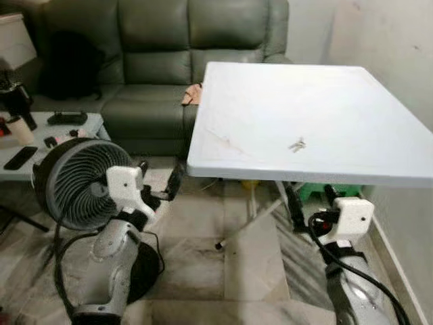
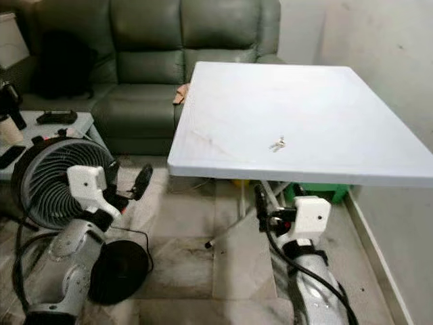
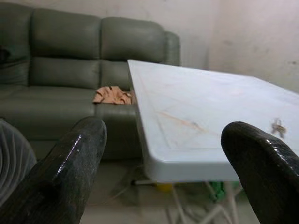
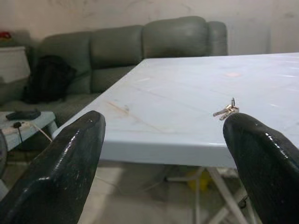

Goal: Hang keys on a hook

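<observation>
At the far left a low side table (image 1: 74, 124) carries a remote (image 1: 66, 118), a phone (image 1: 20, 158) and a few small items too small to tell apart. Just in front of it on the tiled floor stands a round grey fan (image 1: 78, 181) on a black base. The left hand (image 1: 157, 181) hovers before the fan, above the level of the worktop's edge, its two black fingers (image 3: 70, 172) spread wide with nothing between them. Behind, a dark green sofa (image 1: 162, 68) runs along the wall, with a black bag (image 1: 67, 64) on its left seat and a crumpled orange cloth (image 1: 192, 95) on the cushion beside the worktop's corner. The white worktop (image 1: 311, 115) is bare except for the keys (image 1: 297, 144), which lie flat near the middle of its front part. The right hand (image 1: 311, 206) hovers just in front of the worktop's front edge, above its level, fingers (image 4: 65, 168) spread apart and holding nothing; that edge lies between it and the keys. A green object (image 1: 314, 191) stands on the floor beneath.
</observation>
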Motion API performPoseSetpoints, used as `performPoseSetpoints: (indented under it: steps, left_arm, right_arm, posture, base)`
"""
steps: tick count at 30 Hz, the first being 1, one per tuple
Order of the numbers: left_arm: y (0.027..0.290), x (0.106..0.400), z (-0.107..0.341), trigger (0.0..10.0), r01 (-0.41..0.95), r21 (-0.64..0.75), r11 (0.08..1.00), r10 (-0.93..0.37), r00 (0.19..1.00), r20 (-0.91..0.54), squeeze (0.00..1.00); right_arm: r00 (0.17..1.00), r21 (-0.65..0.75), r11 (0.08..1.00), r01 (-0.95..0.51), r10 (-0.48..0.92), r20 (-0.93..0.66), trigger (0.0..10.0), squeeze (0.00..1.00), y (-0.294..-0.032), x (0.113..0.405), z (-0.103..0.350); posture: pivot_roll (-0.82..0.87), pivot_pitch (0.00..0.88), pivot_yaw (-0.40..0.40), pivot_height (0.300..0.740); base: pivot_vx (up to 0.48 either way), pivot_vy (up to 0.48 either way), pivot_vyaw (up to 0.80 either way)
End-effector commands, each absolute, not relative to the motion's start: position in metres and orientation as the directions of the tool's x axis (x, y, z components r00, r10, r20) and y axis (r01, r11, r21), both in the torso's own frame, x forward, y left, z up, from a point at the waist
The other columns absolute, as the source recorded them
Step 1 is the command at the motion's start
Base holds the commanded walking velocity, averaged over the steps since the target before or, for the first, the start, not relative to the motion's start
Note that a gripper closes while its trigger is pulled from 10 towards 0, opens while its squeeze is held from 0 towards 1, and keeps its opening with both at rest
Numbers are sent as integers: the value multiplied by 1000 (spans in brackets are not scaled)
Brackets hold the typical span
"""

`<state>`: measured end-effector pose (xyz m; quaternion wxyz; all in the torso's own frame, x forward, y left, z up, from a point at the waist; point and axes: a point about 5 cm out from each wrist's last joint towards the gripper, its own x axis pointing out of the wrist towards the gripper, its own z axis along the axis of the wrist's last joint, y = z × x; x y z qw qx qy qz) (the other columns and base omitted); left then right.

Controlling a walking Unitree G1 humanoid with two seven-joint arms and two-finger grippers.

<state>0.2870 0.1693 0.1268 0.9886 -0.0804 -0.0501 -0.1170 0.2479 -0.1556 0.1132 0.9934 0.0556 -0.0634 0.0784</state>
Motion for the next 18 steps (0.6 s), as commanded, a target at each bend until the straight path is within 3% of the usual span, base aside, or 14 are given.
performPoseSetpoints:
  steps: [1,18]
  left_arm:
    - [161,288,130,10000,260,-151,954,-242,962,127,0]
    - [160,286,128,10000,265,-149,953,-248,961,120,0]
  right_arm:
    - [983,92,986,-141,128,134,10000,0,-164,247,114]
    - [983,98,984,-146,133,128,10000,0,-163,245,113]
  posture:
    - [-28,0,38,740]
    - [-27,0,41,740]
  base:
    - [315,0,0]
    - [328,0,0]
